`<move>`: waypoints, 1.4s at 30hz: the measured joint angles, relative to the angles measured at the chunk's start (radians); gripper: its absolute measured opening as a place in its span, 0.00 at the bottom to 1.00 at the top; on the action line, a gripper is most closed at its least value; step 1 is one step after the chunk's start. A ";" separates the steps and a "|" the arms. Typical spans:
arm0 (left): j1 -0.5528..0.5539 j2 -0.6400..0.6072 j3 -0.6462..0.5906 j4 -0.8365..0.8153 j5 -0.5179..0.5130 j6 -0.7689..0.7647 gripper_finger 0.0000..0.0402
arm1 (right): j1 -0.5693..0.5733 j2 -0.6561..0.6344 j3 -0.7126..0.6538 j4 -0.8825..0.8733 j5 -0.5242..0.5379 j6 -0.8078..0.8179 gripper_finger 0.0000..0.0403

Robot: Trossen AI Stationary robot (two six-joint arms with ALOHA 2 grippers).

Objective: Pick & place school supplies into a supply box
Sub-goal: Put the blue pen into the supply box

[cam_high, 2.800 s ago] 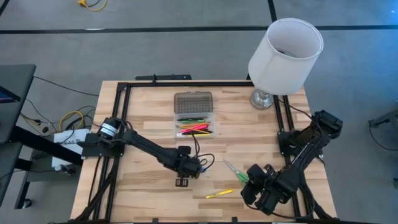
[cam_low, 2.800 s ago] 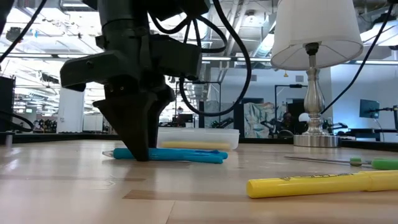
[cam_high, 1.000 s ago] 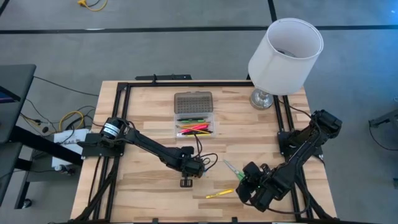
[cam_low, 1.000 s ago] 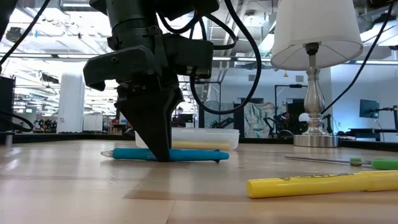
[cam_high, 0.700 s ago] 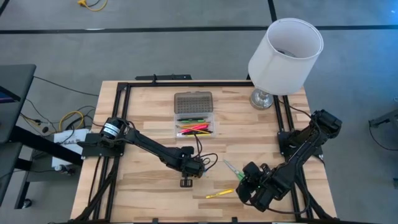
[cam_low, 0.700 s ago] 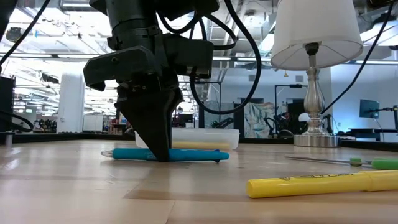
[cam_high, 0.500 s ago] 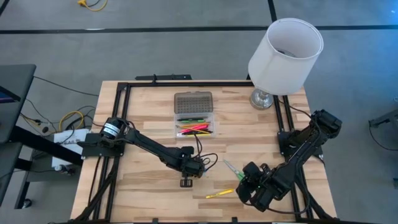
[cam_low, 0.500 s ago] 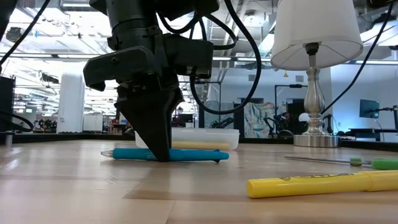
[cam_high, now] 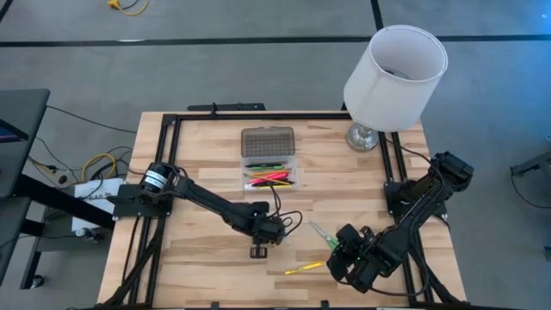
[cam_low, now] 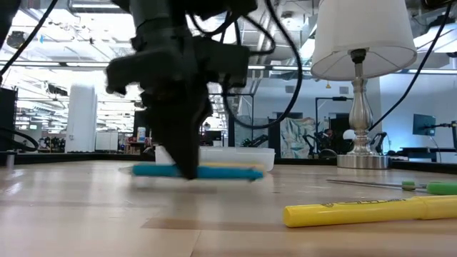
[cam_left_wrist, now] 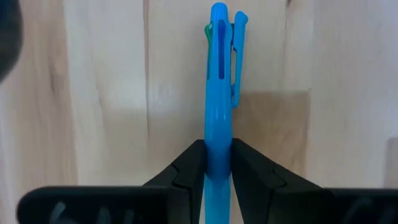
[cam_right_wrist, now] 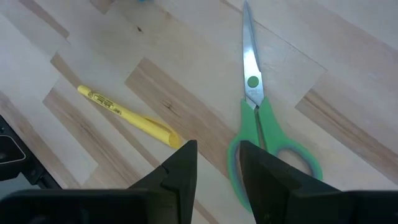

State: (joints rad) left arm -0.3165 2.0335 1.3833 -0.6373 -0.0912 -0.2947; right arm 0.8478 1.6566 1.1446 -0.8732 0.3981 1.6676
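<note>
A blue pen [cam_left_wrist: 219, 93] lies level between the fingers of my left gripper [cam_left_wrist: 217, 165], which is shut on it at mid-table [cam_high: 257, 250], nearer than the supply box. The supply box's clear base [cam_high: 270, 176] holds several coloured pens, and its grey lid [cam_high: 267, 140] lies open behind it. My right gripper [cam_right_wrist: 217, 162] hangs open at the near right [cam_high: 344, 245], above the green handles of the scissors [cam_right_wrist: 258, 118]. It touches nothing. The scissors and a yellow highlighter [cam_right_wrist: 127, 115] lie flat on the table. My left gripper pinches the blue pen's barrel [cam_left_wrist: 217, 146] about midway along it [cam_low: 187, 171], between its two fingers [cam_left_wrist: 186, 171]. The fingers come from above, pointing steeply down, and lie across the pen. The pen stays level, its clip end pointing away from the fingers, just above the wood.
A lamp with a white shade [cam_high: 396, 77] stands on its silver foot [cam_high: 362, 136] at the far right corner. Black rails [cam_high: 169, 146] frame the tabletop. Bare wood lies to the left of the pen and between the pen and the box.
My left gripper, still shut on the blue pen, has risen a little and shifted slightly. The pen has come off the table and stays level. My right gripper has kept still.
</note>
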 joint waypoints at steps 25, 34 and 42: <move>0.243 -0.004 0.284 -0.256 -0.118 0.271 0.14 | 0.000 0.000 0.000 0.008 0.010 0.007 0.28; 0.428 -0.004 0.283 -0.323 -0.117 0.367 0.14 | 0.000 0.000 0.000 0.023 0.023 0.007 0.28; 0.501 -0.004 0.283 -0.332 -0.071 0.394 0.15 | 0.000 0.000 0.000 0.026 0.023 0.026 0.28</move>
State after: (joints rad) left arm 0.1850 2.0293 1.6665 -0.9697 -0.1620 0.0992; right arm 0.8478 1.6566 1.1446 -0.8467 0.4210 1.6939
